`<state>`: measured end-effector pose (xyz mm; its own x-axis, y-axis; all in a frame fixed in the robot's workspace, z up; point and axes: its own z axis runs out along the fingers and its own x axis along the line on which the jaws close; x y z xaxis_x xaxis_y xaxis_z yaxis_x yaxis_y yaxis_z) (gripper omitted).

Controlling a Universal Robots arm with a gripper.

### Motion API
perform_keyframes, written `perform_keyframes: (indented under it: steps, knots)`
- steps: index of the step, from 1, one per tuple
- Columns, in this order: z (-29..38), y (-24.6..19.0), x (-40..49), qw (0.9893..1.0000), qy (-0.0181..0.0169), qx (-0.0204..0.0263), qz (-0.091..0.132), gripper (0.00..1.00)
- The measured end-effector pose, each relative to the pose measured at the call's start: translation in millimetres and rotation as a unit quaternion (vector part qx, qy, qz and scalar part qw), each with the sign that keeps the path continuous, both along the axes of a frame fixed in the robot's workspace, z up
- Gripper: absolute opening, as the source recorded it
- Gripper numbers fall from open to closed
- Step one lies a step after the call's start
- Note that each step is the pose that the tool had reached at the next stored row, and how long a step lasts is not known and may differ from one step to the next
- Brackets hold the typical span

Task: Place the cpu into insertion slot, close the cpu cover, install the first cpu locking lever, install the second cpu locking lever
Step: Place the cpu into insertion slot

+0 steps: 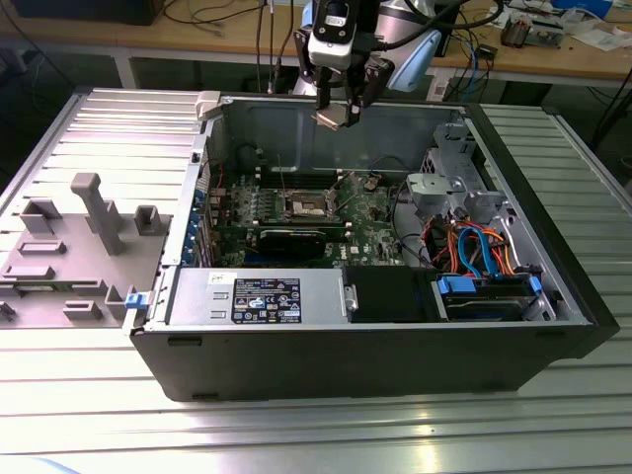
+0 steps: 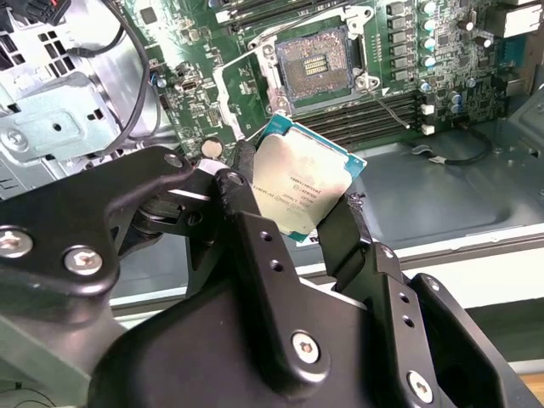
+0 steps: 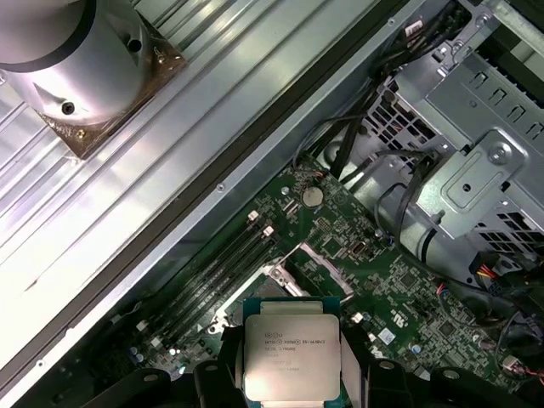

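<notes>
The open computer case lies on its side on a ribbed metal table, with the green motherboard flat on its floor. The gripper hangs at twelve o'clock in the exterior view, above the case's far wall and well clear of the board. Its two black fingers are closed on opposite edges of the chip, which sits tilted between them with its silver top facing the second wrist camera. On the board, a thin silver frame just beside the socket looks like the cover swung open, though I cannot be sure. The socket has its dark contact grid bare and nothing sits in it. In the exterior view it lies at about six o'clock from the gripper, near the middle of the board. By my reading none of the four steps is finished: the chip is carried in the air, not seated, the cover is not down, and both locking levers, which I cannot make out clearly, remain to be set.
</notes>
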<state>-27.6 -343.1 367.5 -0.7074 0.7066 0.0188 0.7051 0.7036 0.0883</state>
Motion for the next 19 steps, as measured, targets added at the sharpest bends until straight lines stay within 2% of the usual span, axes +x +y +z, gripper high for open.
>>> perform_keyframes:
  steps: [4,10,12,15,17,19]
  knots:
    - [-0.2,-0.3,-0.8,1.0,0.0001,0.0,-0.005,0.54]
    - [-0.8,-0.3,-0.9,0.9992,0.0,0.0,-0.04,0.54]
    - [-1.1,-0.3,-0.9,0.9979,0.0,0.0,-0.065,0.54]
    - [-1.3,-0.3,-0.9,0.9951,0.0,0.0,-0.099,0.54]
    - [-1.3,-0.3,-0.9,0.994,0.0001,0.0,-0.109,0.54]
    - [-1.4,-0.3,-0.9,0.9936,0.0001,0.0,-0.113,0.54]
